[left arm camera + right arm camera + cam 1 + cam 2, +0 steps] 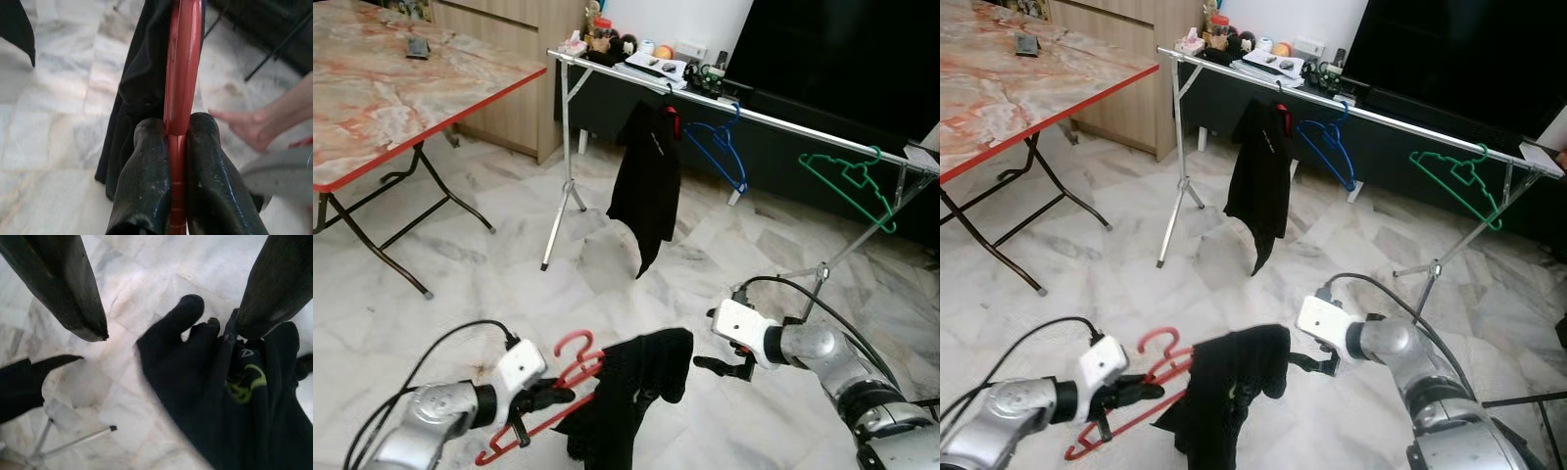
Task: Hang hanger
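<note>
The left hand (536, 399) was clamped on the red hanger (570, 377), both fingers (146, 181) pressed flat against its bar, as the left wrist view confirmed. The hanger was held low over the marble floor (489, 264), well short of the rail, with a black garment (631, 397) draped over it; the garment hid the hanger's far end. The right hand (729, 360) stood just beside the garment with its fingers (68, 289) spread apart; one fingertip overlapped the cloth in the right wrist view, but contact could not be judged. A green mark on the cloth was too small to read.

Beyond, a metal clothes rail (773, 119) carried a black shirt (646, 181), a blue hanger (717, 149) and a green hanger (850, 184). The rail's far right end was cut off by the frame. Small items behind the rail were too cluttered to identify. A folding worktop (391, 88) with a red edge stood to the left. A person's bare foot (254, 125) showed, blurred, in the left wrist view.
</note>
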### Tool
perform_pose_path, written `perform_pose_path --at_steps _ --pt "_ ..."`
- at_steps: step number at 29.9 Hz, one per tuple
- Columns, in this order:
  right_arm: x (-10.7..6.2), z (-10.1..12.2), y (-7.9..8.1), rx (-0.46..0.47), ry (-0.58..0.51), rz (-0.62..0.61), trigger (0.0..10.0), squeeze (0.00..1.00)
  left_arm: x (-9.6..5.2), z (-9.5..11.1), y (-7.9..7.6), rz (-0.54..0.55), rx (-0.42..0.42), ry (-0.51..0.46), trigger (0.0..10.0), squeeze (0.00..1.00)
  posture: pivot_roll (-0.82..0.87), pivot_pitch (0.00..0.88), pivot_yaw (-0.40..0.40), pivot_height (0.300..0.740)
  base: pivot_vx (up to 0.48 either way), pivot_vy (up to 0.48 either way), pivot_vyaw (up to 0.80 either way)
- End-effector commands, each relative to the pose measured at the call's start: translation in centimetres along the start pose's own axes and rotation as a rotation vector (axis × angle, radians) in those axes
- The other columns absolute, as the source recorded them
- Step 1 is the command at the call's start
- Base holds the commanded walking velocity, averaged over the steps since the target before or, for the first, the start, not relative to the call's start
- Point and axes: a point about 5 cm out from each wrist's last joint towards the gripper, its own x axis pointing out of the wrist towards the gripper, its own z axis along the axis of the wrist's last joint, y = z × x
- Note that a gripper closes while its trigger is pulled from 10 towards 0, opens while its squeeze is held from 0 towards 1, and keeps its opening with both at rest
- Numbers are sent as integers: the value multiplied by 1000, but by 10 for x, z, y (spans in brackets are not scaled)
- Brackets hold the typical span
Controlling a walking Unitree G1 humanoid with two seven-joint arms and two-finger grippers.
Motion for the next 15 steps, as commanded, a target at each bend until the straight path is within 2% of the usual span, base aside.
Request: perform_pose_path --at_steps 1,2,6,10,15 --pt "-6 -8 -1 54 -2 -22 10000 0 -2 18 -1 -32 12 -87 0 0 82 88 -207 740 0 0 0" --pt "-6 -11 1 82 -10 -28 10000 0 -8 22 0 -44 13 -99 0 0 83 88 -206 740 0 0 0" --pt "-5 -12 2 96 -14 -30 10000 0 -12 25 0 -56 16 -103 0 0 84 89 -203 740 0 0 0" --pt "-6 -15 2 122 -19 -60 10000 0 -21 22 -5 -115 23 -51 0 0 85 85 -197 740 0 0 0" --pt "-8 -17 2 147 -22 -78 10000 0 -27 23 -9 -158 21 -38 0 0 87 77 -194 740 0 0 0"
